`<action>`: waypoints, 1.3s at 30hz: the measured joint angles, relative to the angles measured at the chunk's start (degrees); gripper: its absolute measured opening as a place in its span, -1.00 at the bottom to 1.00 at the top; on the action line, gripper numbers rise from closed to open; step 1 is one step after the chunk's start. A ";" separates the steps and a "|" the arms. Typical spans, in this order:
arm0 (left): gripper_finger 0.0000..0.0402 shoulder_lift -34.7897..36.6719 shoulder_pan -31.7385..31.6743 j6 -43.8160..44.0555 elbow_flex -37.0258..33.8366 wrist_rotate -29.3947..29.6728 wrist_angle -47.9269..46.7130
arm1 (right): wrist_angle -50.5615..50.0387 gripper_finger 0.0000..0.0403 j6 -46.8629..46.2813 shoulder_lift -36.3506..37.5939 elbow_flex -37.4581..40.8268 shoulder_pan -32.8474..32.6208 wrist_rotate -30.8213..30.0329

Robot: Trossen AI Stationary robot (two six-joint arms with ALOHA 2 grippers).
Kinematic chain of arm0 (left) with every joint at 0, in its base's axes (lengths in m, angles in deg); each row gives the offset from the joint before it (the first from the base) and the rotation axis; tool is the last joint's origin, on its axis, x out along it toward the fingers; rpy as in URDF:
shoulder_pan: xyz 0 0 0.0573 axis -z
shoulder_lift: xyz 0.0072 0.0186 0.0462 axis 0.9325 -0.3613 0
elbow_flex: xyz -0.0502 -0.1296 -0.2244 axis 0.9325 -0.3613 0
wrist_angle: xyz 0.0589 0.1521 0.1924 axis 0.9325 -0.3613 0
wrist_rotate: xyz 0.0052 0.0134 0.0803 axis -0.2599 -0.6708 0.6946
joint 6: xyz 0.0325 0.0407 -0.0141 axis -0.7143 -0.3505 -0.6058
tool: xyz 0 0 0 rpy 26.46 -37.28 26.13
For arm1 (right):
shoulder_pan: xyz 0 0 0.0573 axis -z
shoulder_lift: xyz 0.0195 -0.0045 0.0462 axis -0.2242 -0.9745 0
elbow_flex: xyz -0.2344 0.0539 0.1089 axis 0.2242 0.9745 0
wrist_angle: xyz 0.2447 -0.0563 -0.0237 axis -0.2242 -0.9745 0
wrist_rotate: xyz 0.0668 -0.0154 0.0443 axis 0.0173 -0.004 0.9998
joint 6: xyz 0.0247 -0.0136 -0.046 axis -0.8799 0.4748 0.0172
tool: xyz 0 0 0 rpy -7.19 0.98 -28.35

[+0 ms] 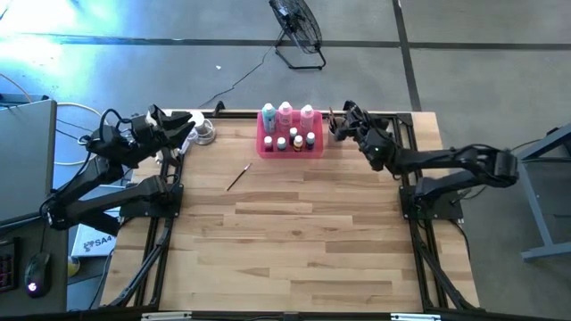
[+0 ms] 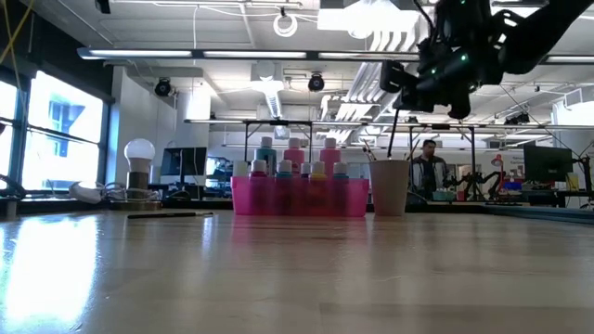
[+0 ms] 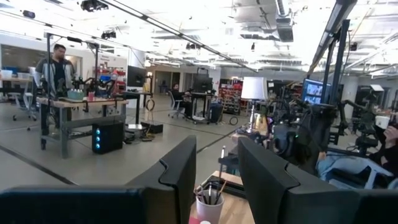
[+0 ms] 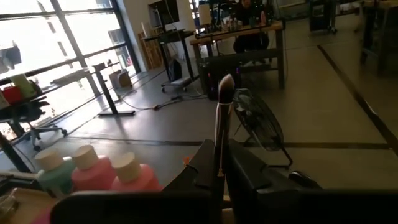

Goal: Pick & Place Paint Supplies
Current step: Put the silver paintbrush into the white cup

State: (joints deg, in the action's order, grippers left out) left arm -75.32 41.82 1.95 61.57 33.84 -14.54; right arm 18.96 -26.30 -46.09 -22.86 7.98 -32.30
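Observation:
The bright pink tray (image 1: 290, 152) stands at the table's far edge. It holds three tall white-capped bottles (image 1: 285, 114), one teal and two pink (image 4: 93, 174), and several tiny bottles (image 1: 295, 140). Right of it, the pale cup (image 2: 388, 186) holds brushes. My right gripper (image 4: 217, 163) hangs above the cup (image 1: 342, 120), shut on a thin paintbrush (image 4: 222, 118). Another brush (image 1: 238, 176) lies flat on the table, nearer than the tray. My left gripper (image 3: 217, 155) is raised at the far left (image 1: 187, 125), open and holding nothing. My right gripper pinches the paintbrush's handle (image 4: 218, 155) between its two fingers, which reach in about level. The brush stands across the fingers, its bristle end (image 4: 226, 84) up. It is lifted clear of the table. The handle shows below the fingers, reaching down to the cup's mouth.
A white globe lamp (image 2: 139, 160) and cables sit at the table's far left corner. A floor fan (image 1: 299, 31) stands beyond the far edge. People sit at desks in the room behind. Bare wood stretches from the tray to the near edge.

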 joint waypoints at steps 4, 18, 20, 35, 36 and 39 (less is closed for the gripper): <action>-0.43 -0.01 0.00 0.11 0.00 -0.12 -0.17 | 1.09 -0.95 -0.32 -3.22 0.00 1.94 -0.14; -0.43 -0.02 0.00 0.17 -0.02 -0.15 -1.90 | 2.24 -0.81 0.08 -9.26 -0.02 3.25 3.08; -0.43 -0.02 0.00 0.17 -0.04 -0.15 -1.92 | 2.36 -0.75 1.63 -9.26 -0.02 3.24 3.02; -0.43 0.04 0.00 0.24 -0.04 -0.13 -1.83 | 12.04 -0.43 13.01 2.89 -0.02 -1.24 3.23; -0.43 0.04 0.01 0.24 -0.04 -0.13 -1.83 | 13.74 -0.43 14.62 4.92 -0.02 -2.17 3.79; -0.43 0.04 0.00 0.24 -0.04 -0.20 -1.94 | 17.46 -0.45 16.95 11.18 -0.04 -5.14 8.98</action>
State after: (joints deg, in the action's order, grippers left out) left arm -75.28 41.82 2.19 61.53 33.64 -16.48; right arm 36.42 -9.35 -34.92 -22.91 2.84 -23.32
